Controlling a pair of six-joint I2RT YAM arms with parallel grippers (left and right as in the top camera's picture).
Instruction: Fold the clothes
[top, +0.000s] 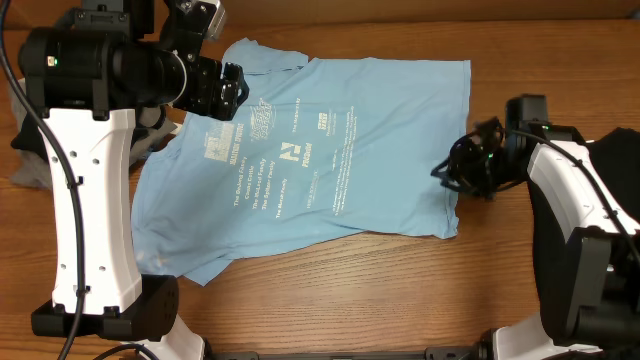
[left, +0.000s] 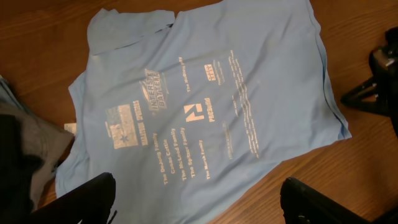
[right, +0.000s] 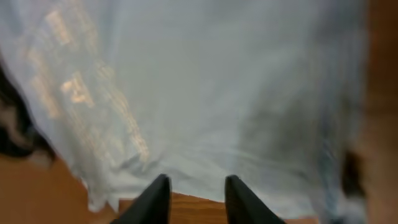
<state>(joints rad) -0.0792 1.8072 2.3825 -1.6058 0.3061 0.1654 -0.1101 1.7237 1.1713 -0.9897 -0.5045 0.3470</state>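
**Light blue T-shirt, flat on desk**

White print faces up. Left tool above it, fingers wide apart. Right tool at right hem, fingers apart, holding nothing. Grey and black garments bunched at left.

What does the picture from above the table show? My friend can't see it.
A light blue T-shirt with white print lies spread on a table. The left gripper hangs open above its left side; the right gripper sits open by its right edge.
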